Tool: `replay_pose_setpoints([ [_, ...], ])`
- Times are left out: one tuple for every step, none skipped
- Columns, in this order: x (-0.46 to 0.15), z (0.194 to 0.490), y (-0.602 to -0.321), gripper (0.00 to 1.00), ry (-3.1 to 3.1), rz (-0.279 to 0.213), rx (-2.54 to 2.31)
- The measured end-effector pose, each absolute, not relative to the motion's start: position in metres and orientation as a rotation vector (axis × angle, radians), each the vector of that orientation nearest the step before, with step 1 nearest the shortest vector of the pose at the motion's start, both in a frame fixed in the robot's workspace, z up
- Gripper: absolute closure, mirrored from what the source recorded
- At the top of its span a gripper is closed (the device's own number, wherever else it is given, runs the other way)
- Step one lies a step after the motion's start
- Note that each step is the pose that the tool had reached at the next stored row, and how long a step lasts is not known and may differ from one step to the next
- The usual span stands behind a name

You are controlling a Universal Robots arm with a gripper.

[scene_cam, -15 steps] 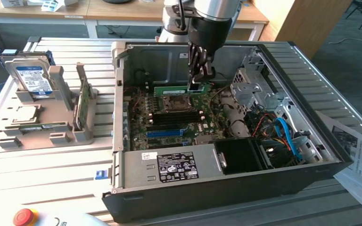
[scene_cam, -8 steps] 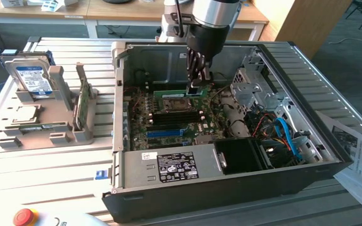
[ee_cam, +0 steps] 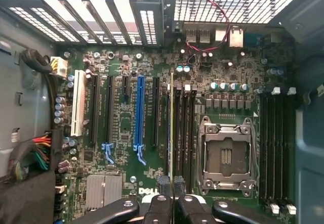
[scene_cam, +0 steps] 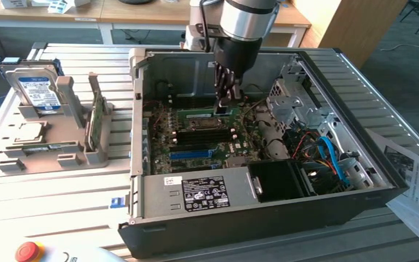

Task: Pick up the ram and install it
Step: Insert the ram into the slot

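Note:
The ram (scene_cam: 197, 114) is a long, narrow green stick standing on edge over the motherboard (scene_cam: 195, 144), inside the open computer case (scene_cam: 217, 229). My gripper (scene_cam: 224, 105) reaches down from above and is shut on one end of it. In the wrist view the ram (ee_cam: 171, 128) shows edge-on as a thin green line between my fingertips (ee_cam: 164, 186). It runs along the black memory slots beside the CPU socket (ee_cam: 225, 155). Whether it sits fully in a slot I cannot tell.
A grey holder (scene_cam: 67, 153) on the exterior view's left carries a hard drive (scene_cam: 35, 90) and a broader green card (scene_cam: 93, 123). In the case are a drive cage (scene_cam: 293, 101), a power supply (scene_cam: 195, 194) and blue cables (scene_cam: 329, 155). A red button (scene_cam: 28, 251) sits at the front.

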State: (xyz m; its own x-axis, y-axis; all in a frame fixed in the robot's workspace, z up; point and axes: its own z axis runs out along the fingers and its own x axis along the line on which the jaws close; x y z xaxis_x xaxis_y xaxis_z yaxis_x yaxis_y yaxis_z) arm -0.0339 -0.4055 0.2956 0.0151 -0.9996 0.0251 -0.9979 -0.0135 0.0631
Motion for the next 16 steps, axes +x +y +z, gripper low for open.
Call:
replay_pose_setpoints([
  [-0.034, 0.294, -0.406, 0.88, -2.161, -0.041, 2.192],
  [-0.034, 0.292, -0.406, 0.88, -2.161, -0.041, 2.192],
  [-0.035, 0.29, -0.406, 0.88, -2.161, -0.041, 2.192],
  [-0.035, 0.288, -0.406, 0.88, -2.161, -0.041, 2.192],
  [-0.035, 0.286, -0.406, 0.88, -2.161, -0.041, 2.192],
  [-0.035, 0.285, -0.405, 0.88, -2.161, -0.041, 2.192],
  [-0.035, 0.283, -0.405, 0.88, -2.161, -0.041, 2.193],
  [-0.036, 0.281, -0.405, 0.88, -2.161, -0.041, 2.192],
  [-0.036, 0.279, -0.405, 0.88, -2.161, -0.041, 2.192],
  [-0.036, 0.277, -0.405, 0.88, -2.161, -0.041, 2.192],
  [-0.036, 0.276, -0.405, 0.88, -2.161, -0.041, 2.192],
  [-0.036, 0.274, -0.405, 0.88, -2.161, -0.041, 2.192],
  [-0.036, 0.272, -0.405, 0.88, -2.161, -0.041, 2.192],
  [-0.037, 0.27, -0.405, 0.88, -2.161, -0.041, 2.192],
  [-0.037, 0.268, -0.405, 0.88, -2.161, -0.041, 2.192],
  [-0.037, 0.267, -0.405, 0.88, -2.161, -0.041, 2.192],
])
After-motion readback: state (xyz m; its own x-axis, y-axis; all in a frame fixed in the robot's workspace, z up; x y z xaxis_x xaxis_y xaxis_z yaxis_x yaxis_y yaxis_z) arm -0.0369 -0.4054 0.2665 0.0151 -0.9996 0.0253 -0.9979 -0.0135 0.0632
